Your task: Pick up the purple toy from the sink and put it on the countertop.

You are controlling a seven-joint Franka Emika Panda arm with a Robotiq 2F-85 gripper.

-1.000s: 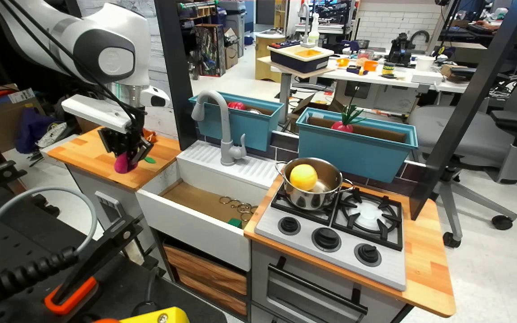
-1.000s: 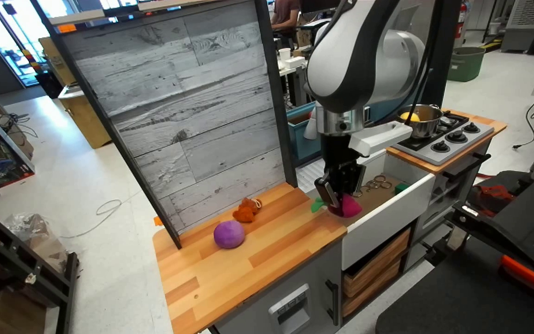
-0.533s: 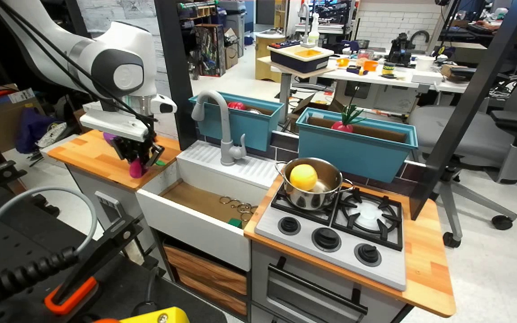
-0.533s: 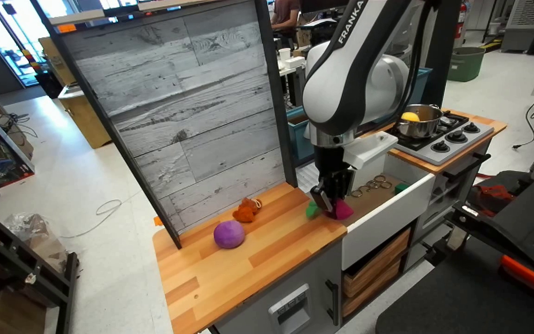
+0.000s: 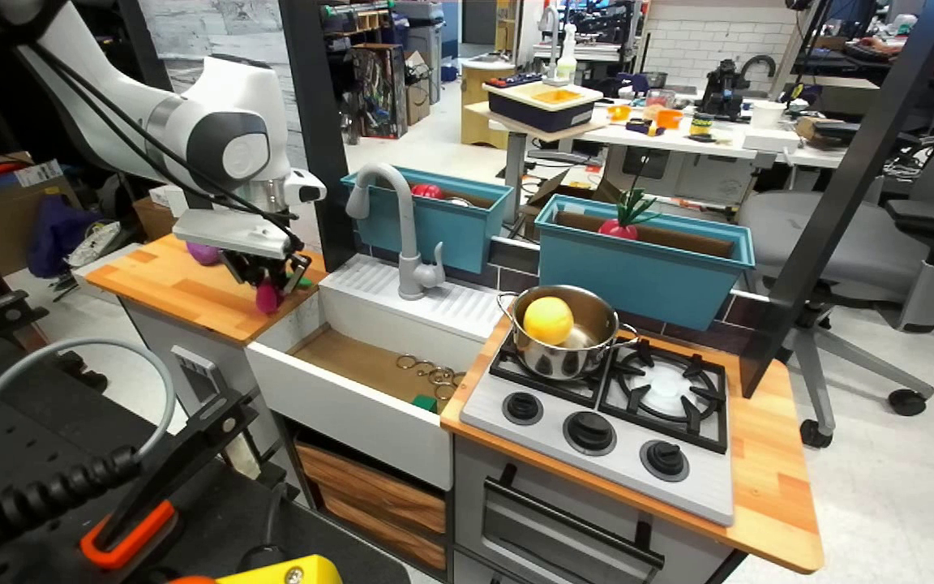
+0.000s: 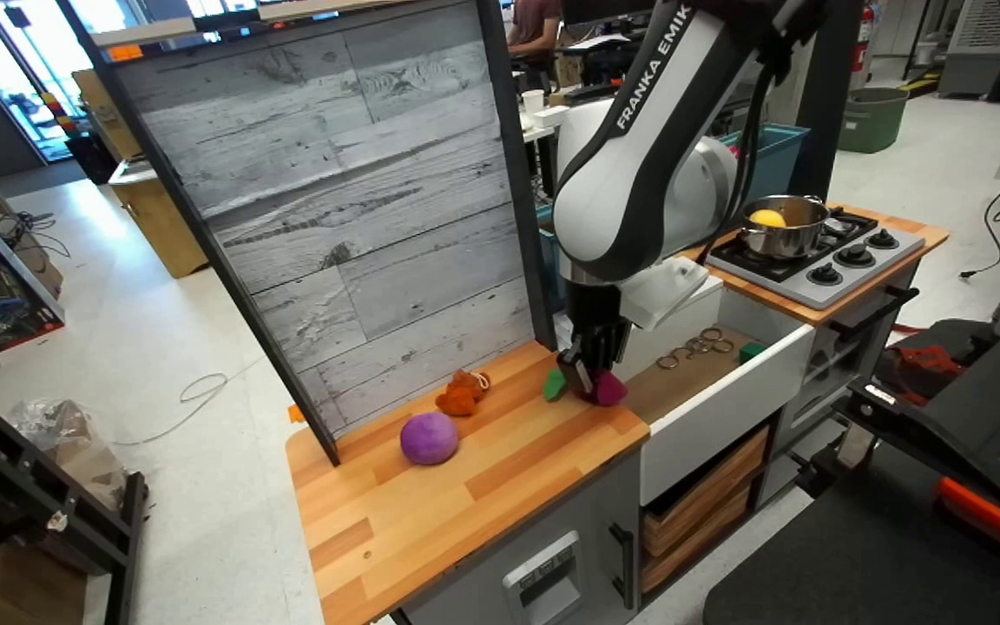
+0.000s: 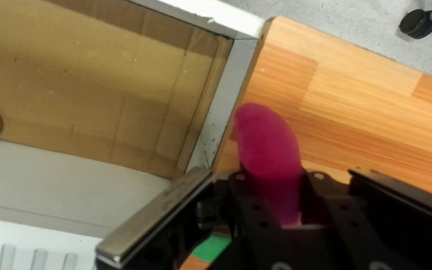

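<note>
End effector (image 7: 276, 176) clamped on the purple toy (image 7: 266, 138), which is pressed from both sides, its rounded end projecting clear of the grip. Position of the toy, by the wrist view: over the worktop (image 6: 430, 512), just beside the side wall of the sink (image 5: 349, 414). Whether its underside touches the wood cannot be determined. In an exterior view a green part (image 6: 555, 384) shows on the side of the end effector opposite the toy's rounded end; any join to the toy is hidden. Also on the worktop: a violet ball (image 6: 429, 438) and, near it, an orange toy (image 6: 460, 395), both apart from the end effector. Inside the sink: metal rings (image 6: 700, 345) and a green block (image 6: 750, 352). A grey faucet (image 5: 409, 227) stands on the sink's ridged ledge. Steel pot (image 5: 558, 361) on the stove (image 5: 629, 434), a yellow fruit (image 5: 549, 321) inside it.
</note>
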